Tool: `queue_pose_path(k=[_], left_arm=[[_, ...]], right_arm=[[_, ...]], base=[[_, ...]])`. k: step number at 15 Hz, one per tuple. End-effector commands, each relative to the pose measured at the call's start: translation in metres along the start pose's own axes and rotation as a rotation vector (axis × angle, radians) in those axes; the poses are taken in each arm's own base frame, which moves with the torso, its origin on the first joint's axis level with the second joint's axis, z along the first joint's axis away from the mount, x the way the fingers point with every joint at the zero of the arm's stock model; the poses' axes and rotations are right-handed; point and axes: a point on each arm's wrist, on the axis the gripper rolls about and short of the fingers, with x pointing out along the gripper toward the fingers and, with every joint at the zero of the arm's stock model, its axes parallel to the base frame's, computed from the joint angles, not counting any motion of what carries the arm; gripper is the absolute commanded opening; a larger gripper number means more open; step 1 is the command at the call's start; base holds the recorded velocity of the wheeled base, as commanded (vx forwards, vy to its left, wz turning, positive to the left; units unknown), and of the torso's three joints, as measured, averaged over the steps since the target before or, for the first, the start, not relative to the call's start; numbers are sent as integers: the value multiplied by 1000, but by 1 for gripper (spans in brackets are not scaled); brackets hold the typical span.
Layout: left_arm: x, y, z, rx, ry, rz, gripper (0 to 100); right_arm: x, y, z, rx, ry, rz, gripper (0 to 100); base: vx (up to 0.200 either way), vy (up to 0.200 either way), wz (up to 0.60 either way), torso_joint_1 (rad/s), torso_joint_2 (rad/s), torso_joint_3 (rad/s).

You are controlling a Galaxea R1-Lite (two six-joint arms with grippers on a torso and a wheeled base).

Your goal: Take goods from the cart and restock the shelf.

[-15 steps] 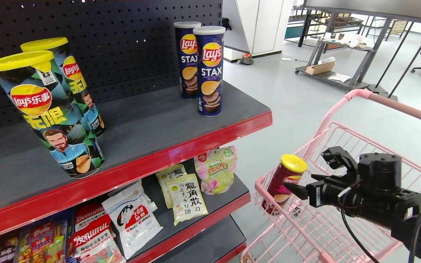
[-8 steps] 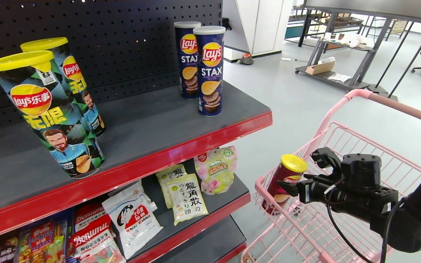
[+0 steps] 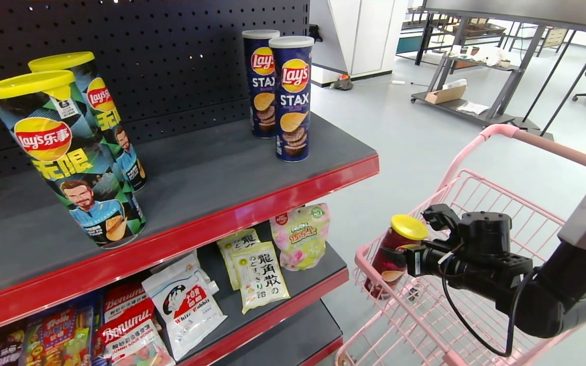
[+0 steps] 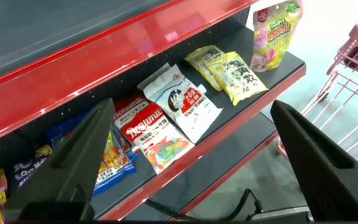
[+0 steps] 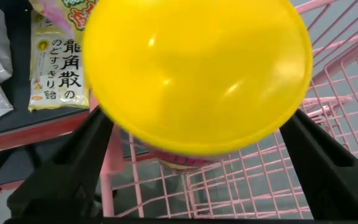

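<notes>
A dark red chip can with a yellow lid stands upright in the near left corner of the pink cart. My right gripper is open at the can's top, one finger on each side of the lid. In the right wrist view the yellow lid sits between the two spread fingers. My left gripper is open with nothing in it, in front of the lower shelf's snack bags. The grey top shelf has bare room in its middle.
Two tall yellow-lidded cans stand at the top shelf's left. Two blue cans stand at its right. Snack bags lie on the lower shelf. The shelf's red front edge is close to the cart. Open floor lies behind.
My right gripper has moved left across the cart toward the can. Its fingers now stand on either side of the yellow lid. The can has not moved.
</notes>
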Motion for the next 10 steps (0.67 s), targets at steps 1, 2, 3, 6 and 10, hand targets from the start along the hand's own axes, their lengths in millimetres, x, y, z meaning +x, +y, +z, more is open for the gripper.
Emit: queue_pose_path(k=[1, 2, 3, 6, 10], left_arm=[[0, 0, 0, 0, 2, 0, 100], [0, 0, 0, 0, 2, 0, 100], [0, 0, 0, 1, 3, -2, 100], [0, 0, 0, -1, 3, 1, 100], [0, 0, 0, -1, 3, 1, 100]], right_arm=[[6, 0, 0, -2, 1, 3, 100], [8, 1, -1, -3, 1, 3, 100], [9, 1, 0, -4, -1, 4, 100], [17, 0, -3, -3, 7, -7, 100], [21, 0, -3, -3, 5, -7, 0]], base=[[0, 0, 0, 0, 0, 0], [0, 0, 0, 0, 0, 0], [0, 0, 0, 0, 0, 0], [0, 0, 0, 0, 0, 0], [0, 0, 0, 0, 0, 0]])
